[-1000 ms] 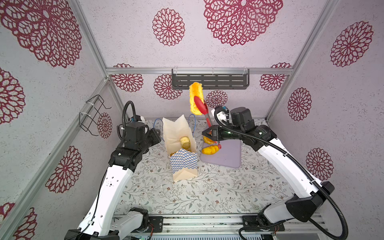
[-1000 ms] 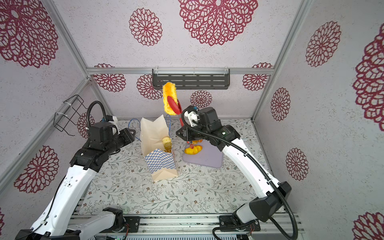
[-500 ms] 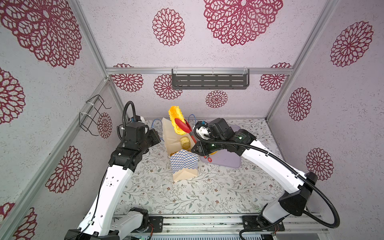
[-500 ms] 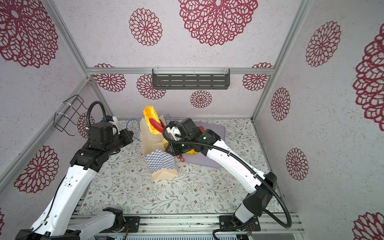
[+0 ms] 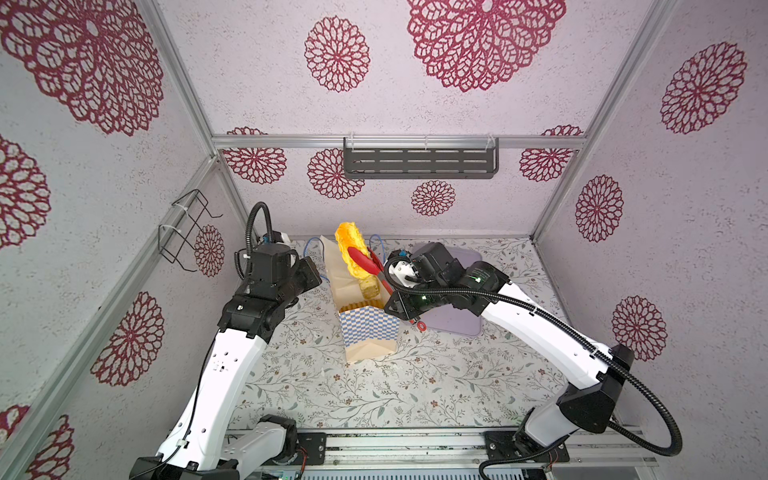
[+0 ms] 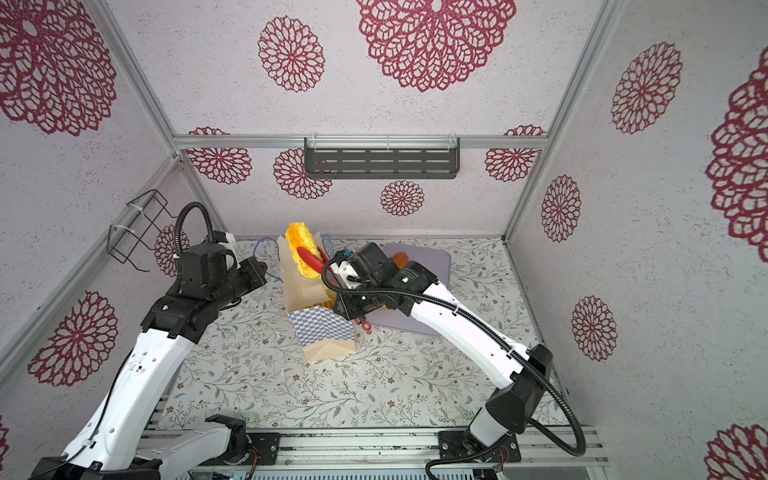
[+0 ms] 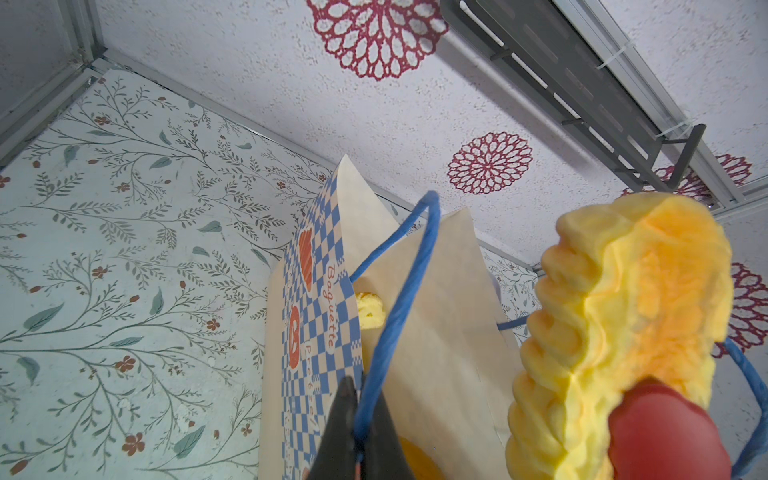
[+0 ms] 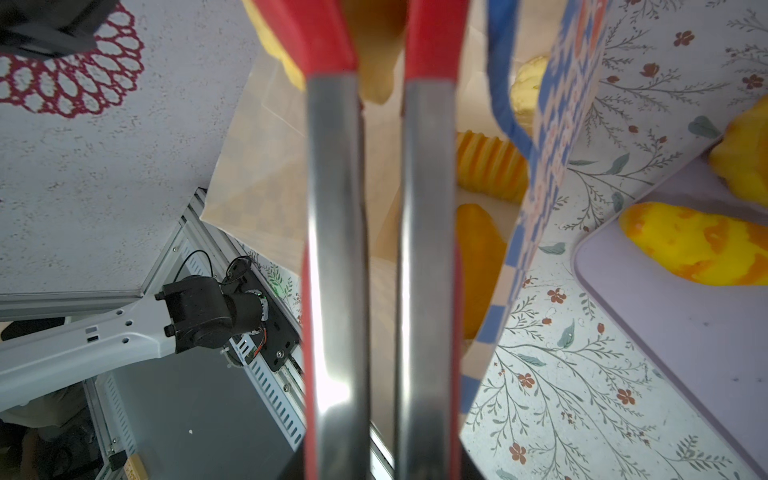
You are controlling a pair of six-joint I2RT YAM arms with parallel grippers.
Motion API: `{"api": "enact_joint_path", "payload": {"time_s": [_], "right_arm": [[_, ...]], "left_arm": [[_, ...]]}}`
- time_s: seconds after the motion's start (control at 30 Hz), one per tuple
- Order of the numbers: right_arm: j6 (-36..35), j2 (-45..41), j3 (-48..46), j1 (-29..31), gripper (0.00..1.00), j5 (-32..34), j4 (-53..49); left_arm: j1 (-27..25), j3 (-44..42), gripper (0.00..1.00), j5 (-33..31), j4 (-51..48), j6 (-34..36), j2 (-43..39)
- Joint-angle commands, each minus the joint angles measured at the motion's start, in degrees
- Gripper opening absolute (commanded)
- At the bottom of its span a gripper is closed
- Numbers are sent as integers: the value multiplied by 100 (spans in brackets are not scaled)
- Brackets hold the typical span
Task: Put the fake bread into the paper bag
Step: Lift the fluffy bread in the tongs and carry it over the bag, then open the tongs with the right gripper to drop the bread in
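Observation:
The paper bag (image 5: 365,328) stands upright mid-table, mouth open. My left gripper (image 7: 359,415) is shut on its blue cord handle (image 7: 399,316). My right gripper (image 5: 401,303) is shut on steel tongs (image 8: 336,249) with red tips (image 5: 365,262). The tips pinch a long yellow fake bread (image 5: 352,253) above the bag's mouth; it also shows in the left wrist view (image 7: 623,332). Other loaves (image 8: 490,166) (image 8: 478,257) lie inside the bag. Two yellow pieces (image 8: 698,245) (image 8: 744,166) rest on the lilac tray (image 8: 685,332).
The tray (image 6: 432,257) lies right of the bag with a brown piece (image 6: 401,259) at its far end. A dark shelf (image 5: 419,164) hangs on the back wall and a wire rack (image 5: 183,232) on the left wall. Walls enclose three sides.
My right arm has swung left, carrying the bread in the tongs from over the tray to over the bag's mouth, and lowered it. My left gripper has closed on the bag's handle.

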Motion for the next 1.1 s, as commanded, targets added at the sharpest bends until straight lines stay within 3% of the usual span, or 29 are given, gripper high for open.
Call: {"api": "enact_joint_path", "payload": {"time_s": [0.0,0.43,1.07], "right_arm": [[-77,-346,318,23,27,112,-27],[-85,-472,650,14,28,214,-186],[-184,-474,-179,30,31,114,-491]], "left_arm": [[44,37,2,32,19,-12,59],[44,46,0,74,80,-37,120],[42,92,0,115,100,-65,129]]}}
